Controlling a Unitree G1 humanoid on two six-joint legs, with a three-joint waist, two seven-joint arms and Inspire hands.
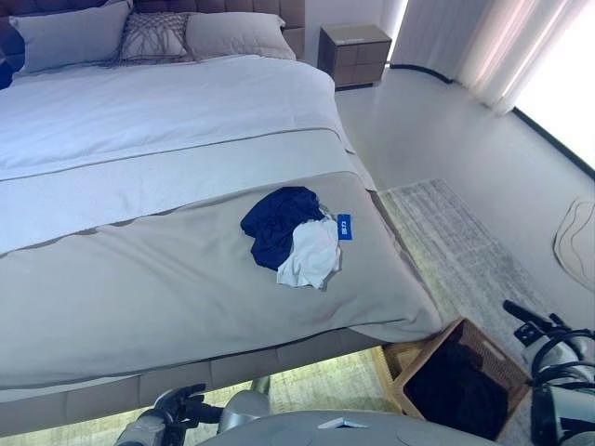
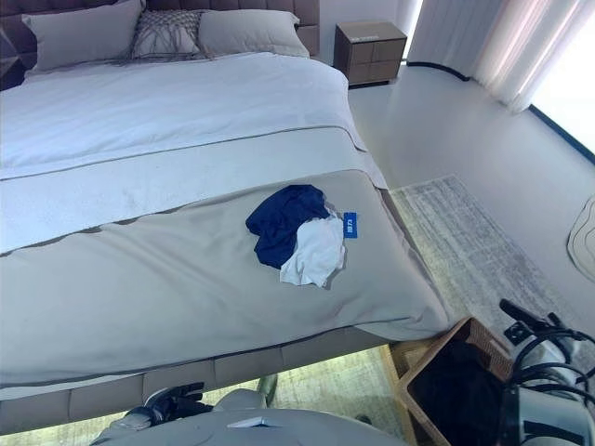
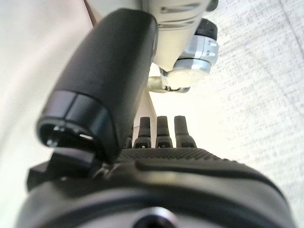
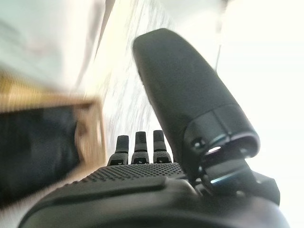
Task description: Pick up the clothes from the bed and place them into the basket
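Observation:
A dark blue garment (image 1: 277,221) and a white garment (image 1: 310,253) with a small blue tag lie together on the grey bed (image 1: 139,279), near its foot corner. A brown woven basket (image 1: 462,374) with a dark lining stands on the floor beside that corner. My left hand (image 1: 177,407) hangs low by the bed's foot edge, open and empty, with straight fingers (image 3: 161,129). My right hand (image 1: 530,318) hangs beside the basket, open and empty, with straight fingers (image 4: 138,145). Both hands are well apart from the clothes.
Pillows (image 1: 149,35) lie at the head of the bed. A wooden nightstand (image 1: 354,54) stands at the far right of the bed. A grey rug (image 1: 456,246) covers the floor by the bed. Curtains (image 1: 502,46) hang at the back right.

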